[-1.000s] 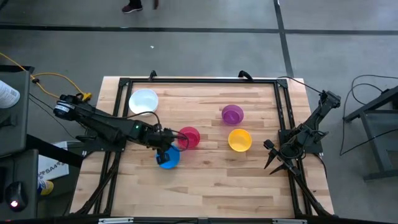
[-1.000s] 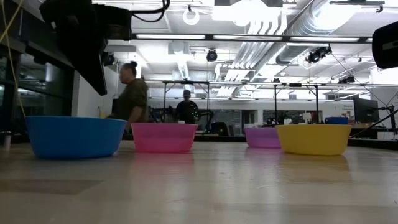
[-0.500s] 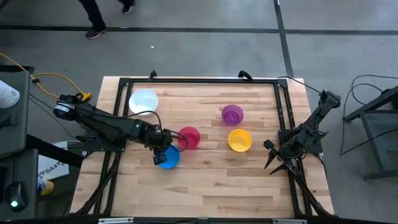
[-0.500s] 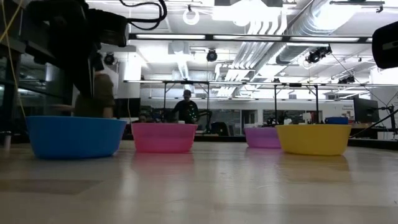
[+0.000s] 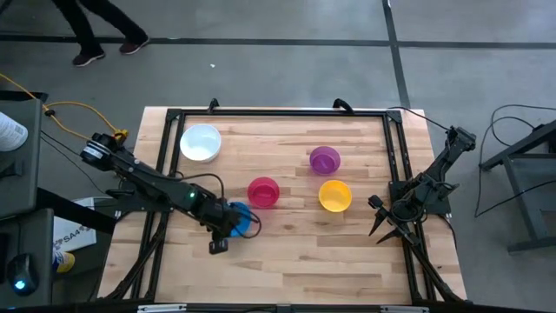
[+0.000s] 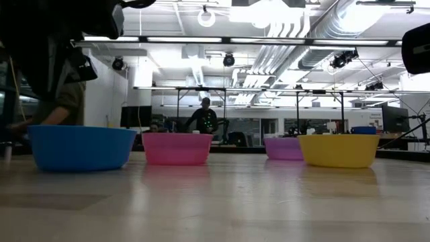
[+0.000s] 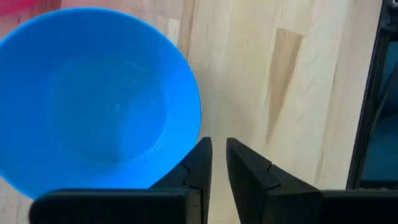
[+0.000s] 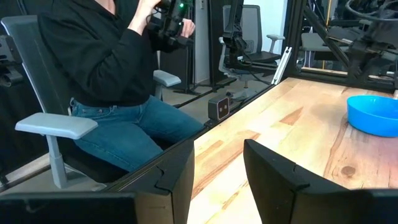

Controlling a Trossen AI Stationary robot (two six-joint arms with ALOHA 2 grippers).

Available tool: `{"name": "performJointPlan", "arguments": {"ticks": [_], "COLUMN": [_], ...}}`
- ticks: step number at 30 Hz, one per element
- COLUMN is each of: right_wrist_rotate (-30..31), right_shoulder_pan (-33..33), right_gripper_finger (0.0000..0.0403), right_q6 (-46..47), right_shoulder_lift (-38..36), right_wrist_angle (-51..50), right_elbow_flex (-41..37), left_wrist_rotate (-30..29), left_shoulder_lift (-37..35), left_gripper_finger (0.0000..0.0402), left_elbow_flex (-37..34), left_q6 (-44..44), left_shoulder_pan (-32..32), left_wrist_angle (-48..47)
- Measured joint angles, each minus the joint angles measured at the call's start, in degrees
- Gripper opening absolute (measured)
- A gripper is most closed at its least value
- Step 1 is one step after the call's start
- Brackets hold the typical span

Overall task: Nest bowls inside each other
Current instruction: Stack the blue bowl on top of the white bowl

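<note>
The blue bowl [image 5: 241, 218], lower left of centre on the desk [image 5: 287, 261] in the high view, looks light, stiff and slick, so I judge its thin rim the place to pinch. The left pincer [image 7: 217, 163] stands narrow and empty just outside that rim, shown by the high view and the left wrist view; the right pincer [image 8: 217, 163] waits wide apart, empty, at the desk's right edge.
</note>
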Motion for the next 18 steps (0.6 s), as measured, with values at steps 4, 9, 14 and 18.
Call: {"name": "performJointPlan", "arguments": {"ticks": [4, 9, 14, 18], "right_wrist_rotate": [0.00, 0.00, -0.02, 0.00], "right_shoulder_pan": [0.02, 0.00, 0.00, 0.00], "right_gripper_finger": [0.0133, 0.0133, 0.0133, 0.0133], "right_q6": [0.00, -0.02, 0.00, 0.00], "right_shoulder_lift": [0.00, 0.00, 0.00, 0.00], "right_wrist_angle": [-0.02, -0.02, -0.04, -0.04], "right_elbow_flex": [0.00, 0.00, 0.00, -0.01], "left_wrist_rotate": [0.22, 0.58, 0.38, 0.36], "left_shoulder_lift": [0.00, 0.00, 0.00, 0.00], "left_gripper_finger": [0.0049, 0.0049, 0.0066, 0.0094], "left_elbow_flex": [-0.02, -0.02, -0.02, -0.02], "left_q6": [2.67, 5.32, 6.09, 6.56], "left_shoulder_pan": [-0.31, -0.76, -0.71, -0.71], "left_wrist_angle": [-0.53, -0.54, -1.06, -1.91]}}
